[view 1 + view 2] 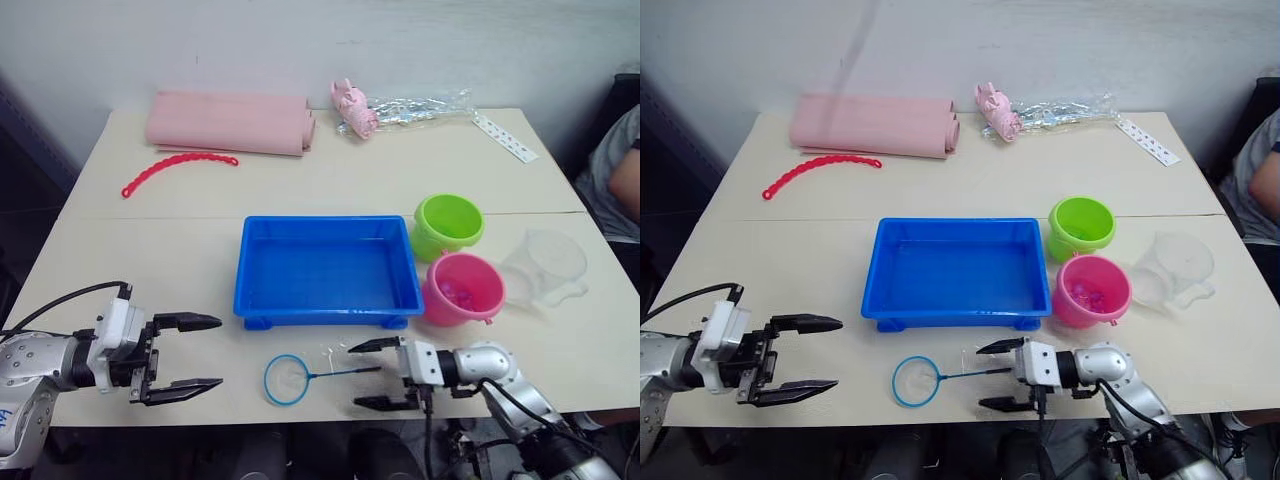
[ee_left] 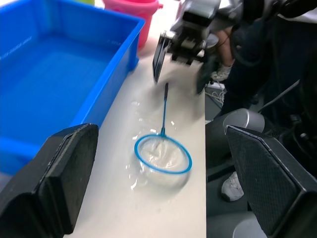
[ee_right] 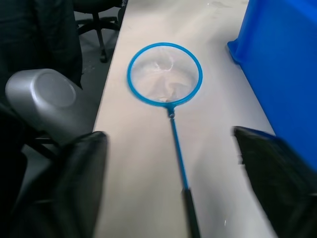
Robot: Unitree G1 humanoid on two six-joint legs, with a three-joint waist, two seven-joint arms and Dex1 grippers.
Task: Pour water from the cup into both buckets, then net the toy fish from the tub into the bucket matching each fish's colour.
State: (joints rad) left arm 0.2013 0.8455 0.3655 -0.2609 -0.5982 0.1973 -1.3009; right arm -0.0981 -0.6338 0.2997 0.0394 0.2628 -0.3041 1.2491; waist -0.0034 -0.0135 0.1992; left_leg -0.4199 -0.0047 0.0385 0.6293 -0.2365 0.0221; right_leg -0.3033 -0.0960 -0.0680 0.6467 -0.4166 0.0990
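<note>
Though unclear, pink bucket [image 1: 462,290] contents.

Upper left of my view: rolled pink cloth [image 1: 230,123] above a red bead chain [image 1: 178,167]. Top centre: pink toy [image 1: 354,106] beside crinkled clear bag [image 1: 420,107]. Upper right: white strip [image 1: 505,137]; right edge, a person's arm [image 1: 618,175].

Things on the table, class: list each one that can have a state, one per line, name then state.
Tub: upright, no fish visible in it.
Net: lying flat on the table, handle end between the right gripper's open fingers.
Pink bucket: upright, pink pieces inside.
Green bucket: upright.
Cup: upright.
Left gripper: open, holding nothing.
Right gripper: open.
</note>
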